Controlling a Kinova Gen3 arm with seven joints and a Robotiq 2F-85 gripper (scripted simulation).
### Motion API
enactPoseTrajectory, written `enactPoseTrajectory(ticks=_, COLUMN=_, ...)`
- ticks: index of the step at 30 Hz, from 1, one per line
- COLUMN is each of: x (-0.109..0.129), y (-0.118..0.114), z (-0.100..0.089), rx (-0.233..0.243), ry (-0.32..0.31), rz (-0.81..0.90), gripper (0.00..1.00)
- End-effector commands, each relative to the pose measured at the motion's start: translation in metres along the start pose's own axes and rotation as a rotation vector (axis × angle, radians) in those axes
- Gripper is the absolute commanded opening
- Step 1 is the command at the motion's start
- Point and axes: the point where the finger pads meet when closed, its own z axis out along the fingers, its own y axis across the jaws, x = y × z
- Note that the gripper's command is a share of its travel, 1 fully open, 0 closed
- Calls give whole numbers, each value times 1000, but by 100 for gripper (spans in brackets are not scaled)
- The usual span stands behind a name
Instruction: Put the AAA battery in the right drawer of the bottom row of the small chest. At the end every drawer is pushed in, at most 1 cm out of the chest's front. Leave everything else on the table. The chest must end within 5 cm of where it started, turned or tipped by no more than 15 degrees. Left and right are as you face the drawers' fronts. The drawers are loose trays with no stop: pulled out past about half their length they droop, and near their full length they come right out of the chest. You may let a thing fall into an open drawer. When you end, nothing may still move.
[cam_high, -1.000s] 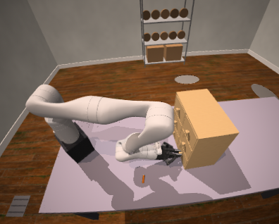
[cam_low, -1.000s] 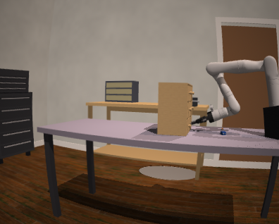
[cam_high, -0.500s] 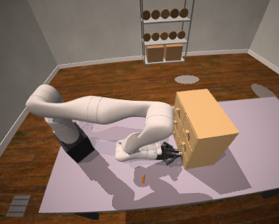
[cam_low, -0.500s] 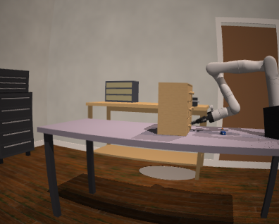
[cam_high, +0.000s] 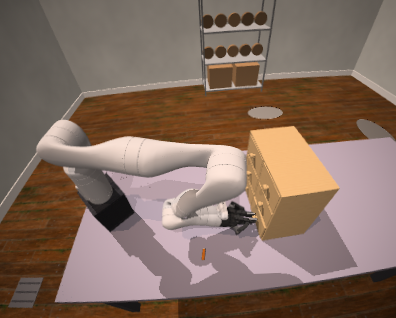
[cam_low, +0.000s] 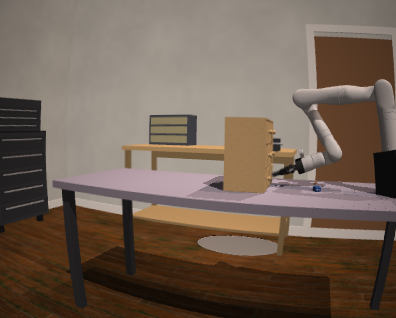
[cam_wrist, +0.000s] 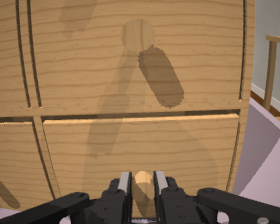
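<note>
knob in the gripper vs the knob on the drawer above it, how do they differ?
The bottom knob sits clamped between the gripper fingers; the upper knob is free. The bottom knob is partly hidden by the fingers; the upper one shows fully and casts a long shadow. Both are round, light wood; the upper drawer is shut, the bottom one slightly open.

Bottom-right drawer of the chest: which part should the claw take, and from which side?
The round wooden knob sticking out of the bottom-right drawer front is the only graspable part; the front is otherwise flat. Come straight at the front, level with the table, one finger each side. The claw is already shut on it that way.
</note>
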Motion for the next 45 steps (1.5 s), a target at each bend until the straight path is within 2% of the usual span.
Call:
enactPoseTrajectory(ticks=1, x=-2, y=0, z=-2, rx=0, ry=-3, rz=0, gripper=13)
enactPoseTrajectory(ticks=45, x=-19, y=0, z=-51, rx=0, ry=-3, rz=0, gripper=13)
